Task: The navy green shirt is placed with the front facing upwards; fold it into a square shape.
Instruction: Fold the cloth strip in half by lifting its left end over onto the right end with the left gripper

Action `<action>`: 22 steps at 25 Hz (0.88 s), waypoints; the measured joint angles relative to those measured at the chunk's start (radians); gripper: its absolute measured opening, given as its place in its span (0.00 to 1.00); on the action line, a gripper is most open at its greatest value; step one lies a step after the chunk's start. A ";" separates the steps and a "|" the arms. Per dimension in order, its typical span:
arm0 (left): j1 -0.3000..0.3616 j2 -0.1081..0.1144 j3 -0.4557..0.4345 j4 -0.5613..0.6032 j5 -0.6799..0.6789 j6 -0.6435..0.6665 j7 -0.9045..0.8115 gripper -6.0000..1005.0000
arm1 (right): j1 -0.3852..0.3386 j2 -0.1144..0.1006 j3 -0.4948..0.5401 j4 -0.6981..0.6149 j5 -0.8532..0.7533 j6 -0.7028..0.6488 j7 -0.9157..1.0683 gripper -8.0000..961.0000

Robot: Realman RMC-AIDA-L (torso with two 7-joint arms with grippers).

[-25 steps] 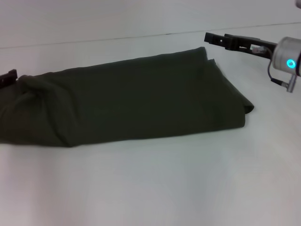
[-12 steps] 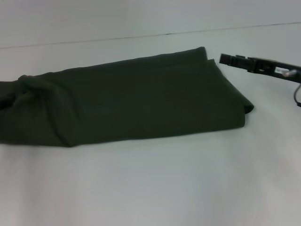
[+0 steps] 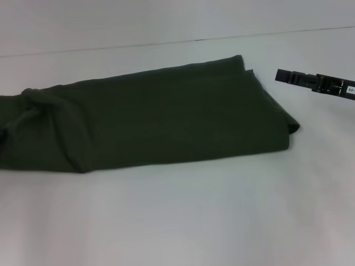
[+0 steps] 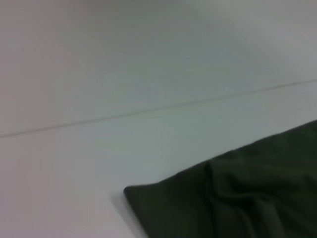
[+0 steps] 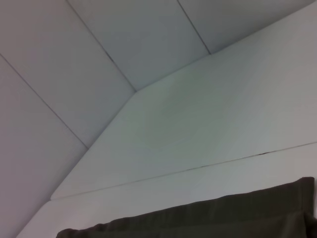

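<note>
On the white table (image 3: pixel 183 221) lies the soft, creased navy green shirt (image 3: pixel 155 119), a long folded band; right tool (image 3: pixel 284 76) state unclear

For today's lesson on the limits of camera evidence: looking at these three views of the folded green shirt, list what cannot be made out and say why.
- Shirt front, lettering and collar: folded inside, unseen in every view.
- Shirt's left end: cut off by the head view's edge.
- Right tool: in the head view only its dark tip shows beside the shirt, the rest cut off; open or shut unclear.
- Left tool: all but a dark sliver of its tip cut off by the head view's left edge.
- Number of folded layers: only edges show in the right wrist view.
</note>
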 joint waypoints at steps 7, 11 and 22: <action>-0.012 0.032 0.001 0.011 0.027 0.119 -0.047 0.93 | -0.001 0.000 0.000 -0.001 0.000 0.002 0.000 0.83; -0.023 0.043 -0.003 0.013 0.027 0.203 -0.054 0.93 | -0.001 -0.001 0.001 -0.001 0.000 0.004 0.000 0.83; -0.087 0.057 0.003 0.103 0.089 0.157 -0.070 0.93 | -0.003 -0.003 0.001 0.000 0.000 0.011 0.000 0.83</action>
